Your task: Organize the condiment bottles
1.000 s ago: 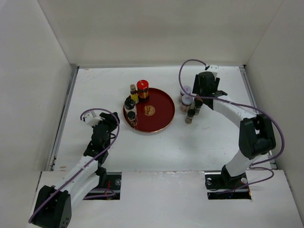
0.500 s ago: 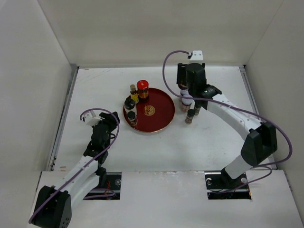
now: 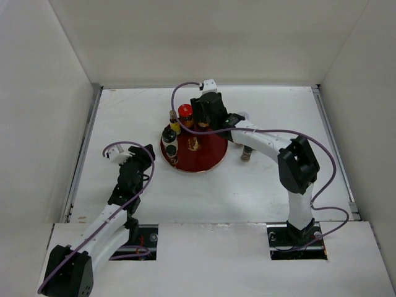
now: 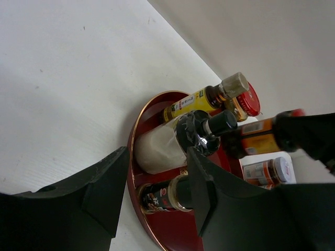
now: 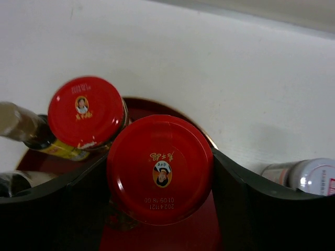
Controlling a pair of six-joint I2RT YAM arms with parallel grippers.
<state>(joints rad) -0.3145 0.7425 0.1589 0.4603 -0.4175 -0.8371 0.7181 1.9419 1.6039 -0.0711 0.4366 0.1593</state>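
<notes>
My right gripper (image 3: 207, 116) is shut on an amber red-capped jar (image 5: 159, 170) and holds it over the back of the red tray (image 3: 213, 151). A second red-capped jar (image 3: 185, 111) stands on the tray just to its left, also in the right wrist view (image 5: 86, 112). Also on the tray are a slim yellowish bottle (image 3: 174, 122), a white jar with a black lid (image 3: 168, 136) and a small dark bottle (image 3: 171, 153). My left gripper (image 3: 141, 156) is open and empty, left of the tray; its wrist view shows these bottles (image 4: 193, 102).
To the right of the tray stand a silver-lidded jar (image 5: 309, 175) and a small dark bottle (image 3: 247, 153) on the white table. White walls enclose the table on the left, back and right.
My right arm has swung left from the bottles right of the tray to above the tray, carrying the red-capped jar. My left arm has not moved.
</notes>
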